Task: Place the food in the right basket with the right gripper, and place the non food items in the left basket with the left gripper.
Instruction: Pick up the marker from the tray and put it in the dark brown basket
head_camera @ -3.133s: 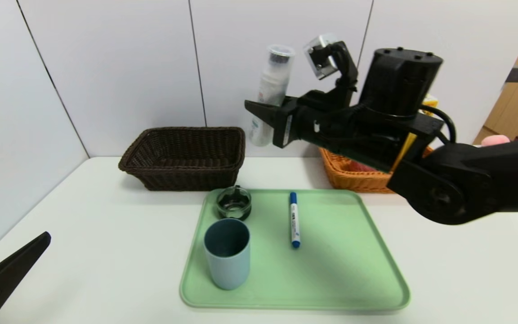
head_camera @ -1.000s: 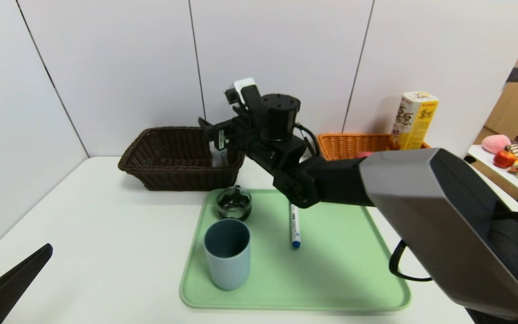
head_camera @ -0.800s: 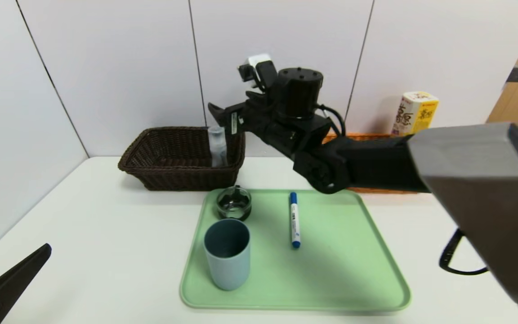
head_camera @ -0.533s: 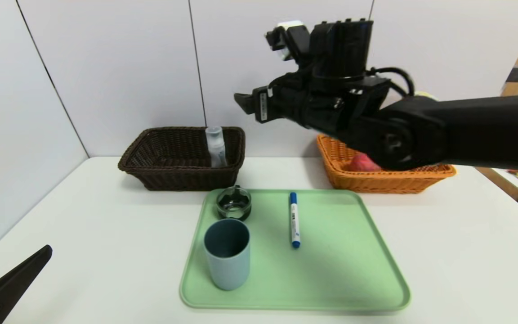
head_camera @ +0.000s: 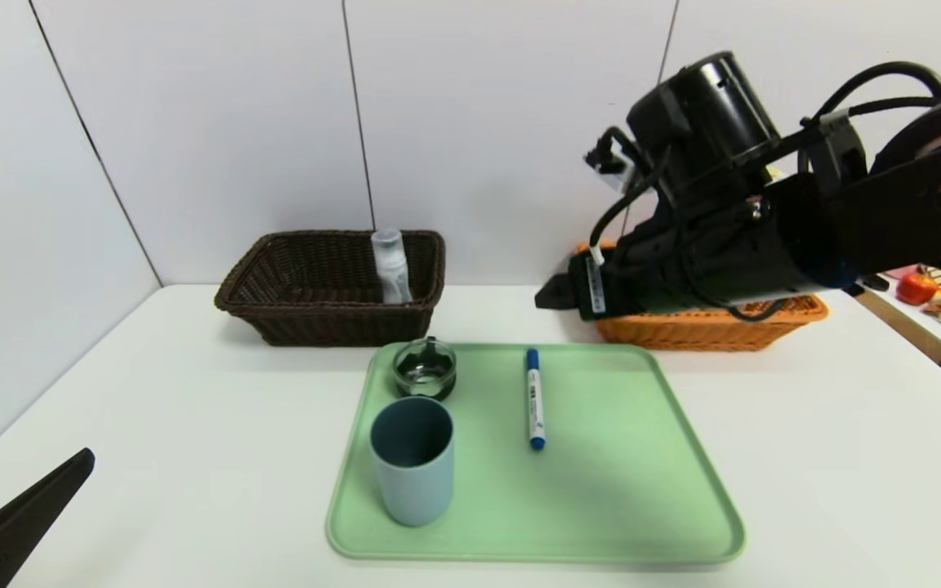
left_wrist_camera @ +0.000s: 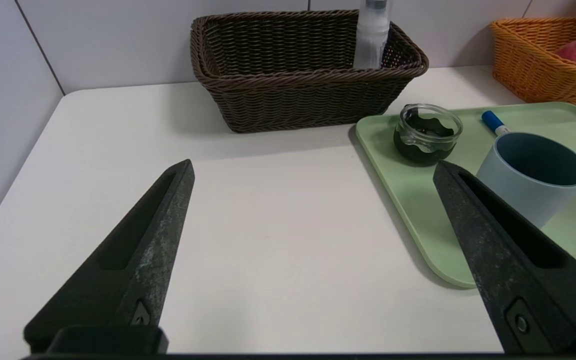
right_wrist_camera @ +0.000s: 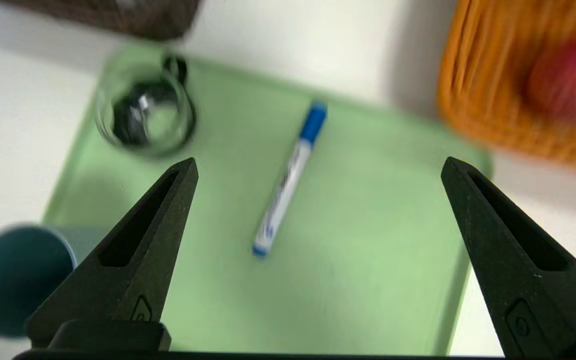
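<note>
While the right gripper (head_camera: 556,296) is held spread and empty above the green tray's (head_camera: 683,457) far edge, the dark wicker basket (head_camera: 332,286) beyond to its left is seen to hold an upright clear bottle (head_camera: 390,265).

From the left gripper (left_wrist_camera: 313,170), parked wide open, a smooth blue cup (left_wrist_camera: 533,175) and glass jar (left_wrist_camera: 428,132) are seen ahead.

Below the right gripper's parted fingers (right_wrist_camera: 138,250), a slim blue-capped marker (right_wrist_camera: 288,180) lies flat, presumably the next non-food item.
</note>
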{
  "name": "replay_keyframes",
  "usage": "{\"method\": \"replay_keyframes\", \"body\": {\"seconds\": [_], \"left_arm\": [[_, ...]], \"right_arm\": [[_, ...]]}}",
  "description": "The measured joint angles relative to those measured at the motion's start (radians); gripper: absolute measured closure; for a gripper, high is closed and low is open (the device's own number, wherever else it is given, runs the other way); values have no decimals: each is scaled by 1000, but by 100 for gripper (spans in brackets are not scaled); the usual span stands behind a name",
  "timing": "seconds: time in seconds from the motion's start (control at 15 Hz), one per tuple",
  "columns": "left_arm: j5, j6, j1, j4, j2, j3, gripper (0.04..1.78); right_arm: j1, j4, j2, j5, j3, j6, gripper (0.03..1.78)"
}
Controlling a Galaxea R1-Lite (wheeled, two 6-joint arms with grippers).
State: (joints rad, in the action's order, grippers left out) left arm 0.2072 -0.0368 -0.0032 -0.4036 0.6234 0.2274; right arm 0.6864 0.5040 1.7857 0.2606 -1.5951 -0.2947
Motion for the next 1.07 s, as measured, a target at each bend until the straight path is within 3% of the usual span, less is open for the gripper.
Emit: {"method": "replay_keyframes", "body": {"seconds": [0.13,0.4,0.73,1.07], "left_arm": [[1,0,0,0,-3,-5,13],[1,2,-1,0,-8,-16,13],[1,0,0,0,-13,-19,13],[-1,-1,0,-1,-14,-19,13]], "right_arm": [[22,10,1,-29,53,-81,13],[49,-4,67,-33,91,-191,12],[54,-184,209,-19,150,-207,12],[47,-258,317,5,159,-207,12]]}}
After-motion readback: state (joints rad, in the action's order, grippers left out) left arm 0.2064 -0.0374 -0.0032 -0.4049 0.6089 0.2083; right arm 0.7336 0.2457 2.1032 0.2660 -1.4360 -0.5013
